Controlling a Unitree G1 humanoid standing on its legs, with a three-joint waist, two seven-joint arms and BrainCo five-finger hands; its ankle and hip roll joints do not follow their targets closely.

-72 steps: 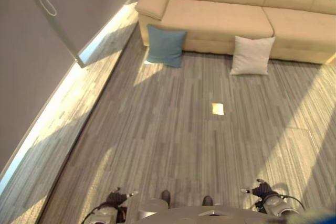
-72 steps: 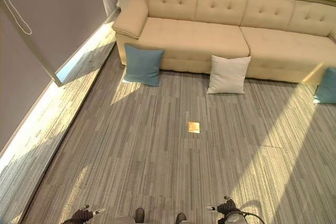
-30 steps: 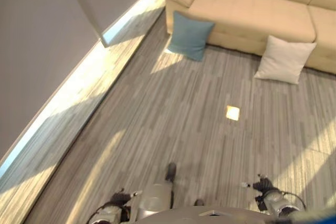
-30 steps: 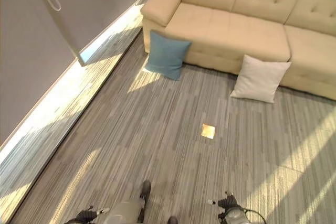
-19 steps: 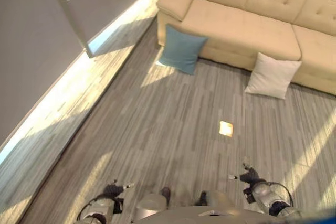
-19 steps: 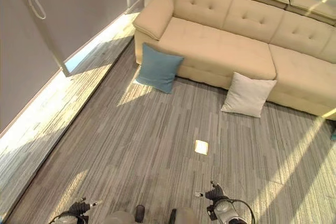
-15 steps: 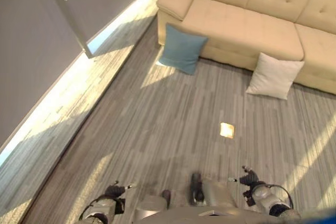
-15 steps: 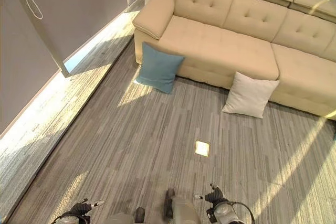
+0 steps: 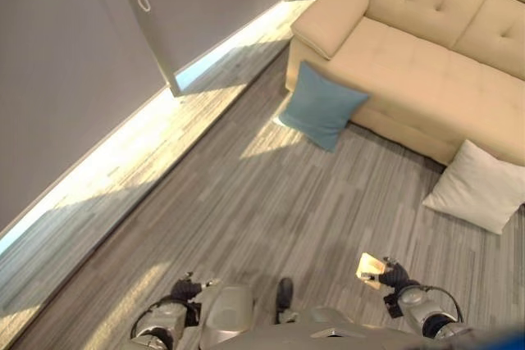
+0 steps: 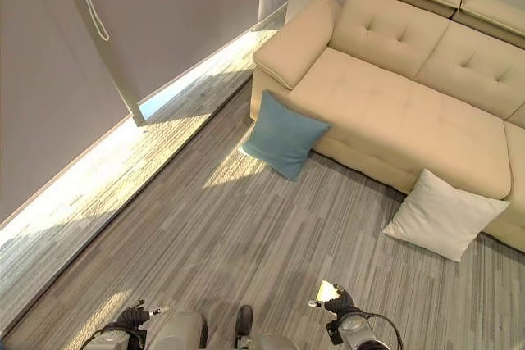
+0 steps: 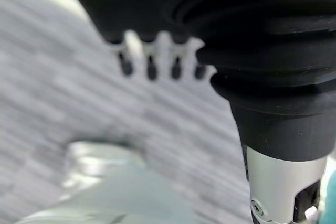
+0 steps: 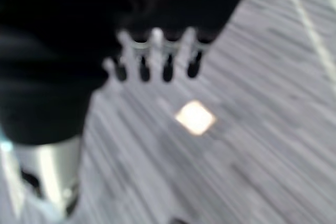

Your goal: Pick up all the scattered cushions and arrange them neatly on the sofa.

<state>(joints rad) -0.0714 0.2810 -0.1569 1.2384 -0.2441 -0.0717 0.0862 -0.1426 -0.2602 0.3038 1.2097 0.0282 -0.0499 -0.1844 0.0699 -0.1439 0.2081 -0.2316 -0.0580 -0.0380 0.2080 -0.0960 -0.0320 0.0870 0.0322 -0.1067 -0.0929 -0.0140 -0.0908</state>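
A blue cushion (image 9: 322,106) leans upright on the floor against the front of the beige sofa (image 9: 426,63), near its left armrest. A white cushion (image 9: 477,186) leans against the sofa front further right. The blue cushion (image 10: 285,138) and the white cushion (image 10: 443,215) also show in the right eye view. The sofa seat is bare. My left hand (image 9: 184,291) and right hand (image 9: 395,276) hang low at my sides, far from both cushions. In the wrist views the left hand's fingers (image 11: 151,62) and the right hand's fingers (image 12: 153,60) hang straight and hold nothing.
A small bright square floor plate (image 9: 369,265) lies in the grey striped carpet right by my right hand. A grey window blind (image 9: 74,63) with a hanging cord runs along the left, with a sunlit strip of floor (image 9: 123,153) below it.
The camera has moved: the sofa and both cushions now sit further right and closer in view. The floor plate shows right beside my right hand. Both hands stay low.
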